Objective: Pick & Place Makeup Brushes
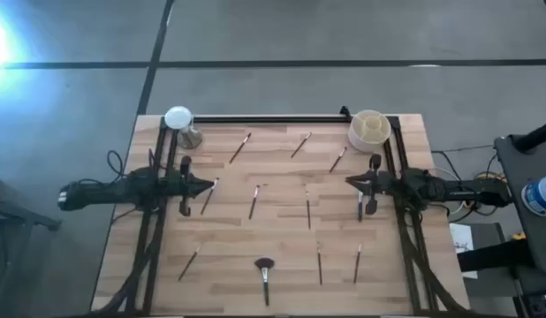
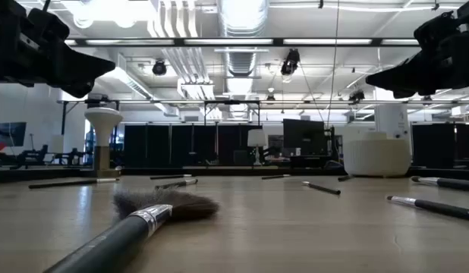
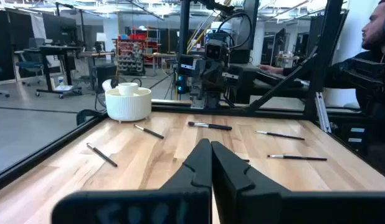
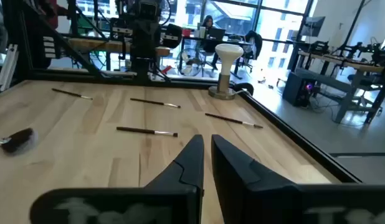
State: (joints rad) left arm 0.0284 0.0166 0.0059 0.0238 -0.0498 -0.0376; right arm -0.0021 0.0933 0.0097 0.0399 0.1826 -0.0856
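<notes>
Makeup brushes [image 1: 254, 202], fluffy head close low-view.

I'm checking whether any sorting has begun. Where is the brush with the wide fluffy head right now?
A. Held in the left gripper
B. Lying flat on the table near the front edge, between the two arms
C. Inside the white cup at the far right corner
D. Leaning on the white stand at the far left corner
B: the fluffy-headed brush lies flat on the table near its front edge, clear of both arms.

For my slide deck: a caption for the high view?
Makeup brushes scattered across the wooden table, both arms parked at its sides.
</notes>
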